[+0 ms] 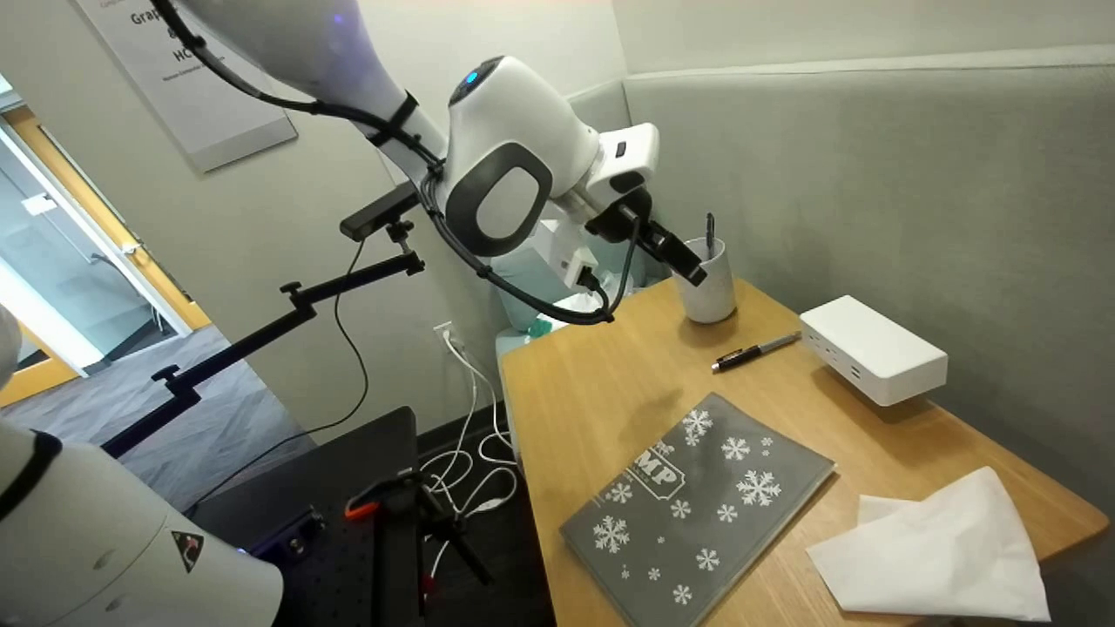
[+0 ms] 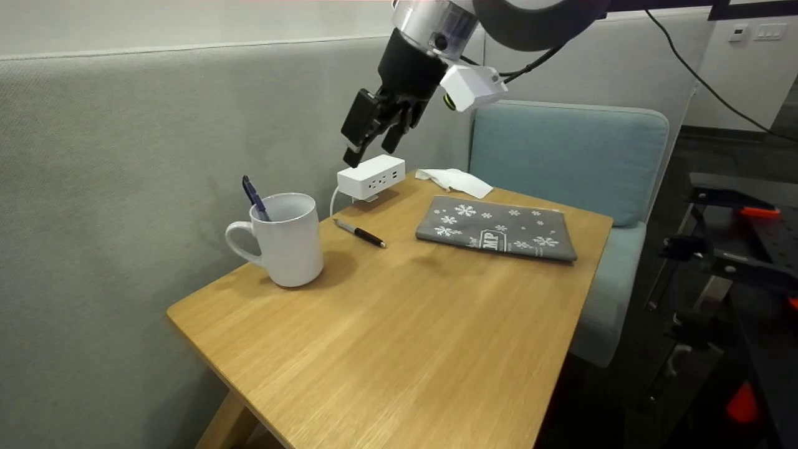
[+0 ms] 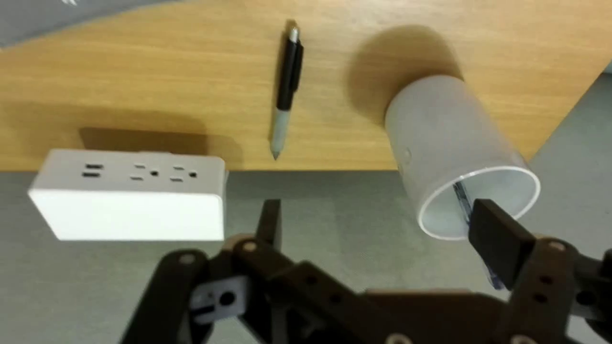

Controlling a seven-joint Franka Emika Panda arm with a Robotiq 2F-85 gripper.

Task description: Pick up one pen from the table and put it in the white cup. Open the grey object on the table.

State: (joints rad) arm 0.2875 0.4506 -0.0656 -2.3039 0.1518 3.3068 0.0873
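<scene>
blue pen (image 2: 254, 196) in white cup (image 2: 292, 249)

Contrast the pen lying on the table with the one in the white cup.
The table pen lies flat; the cup pen leans upward in the white cup. The table pen shows from end to end, but the cup pen's lower end is hidden inside. The table pen is black and grey, whereas the cup pen's upper end looks dark blue. Both are slim.
</scene>
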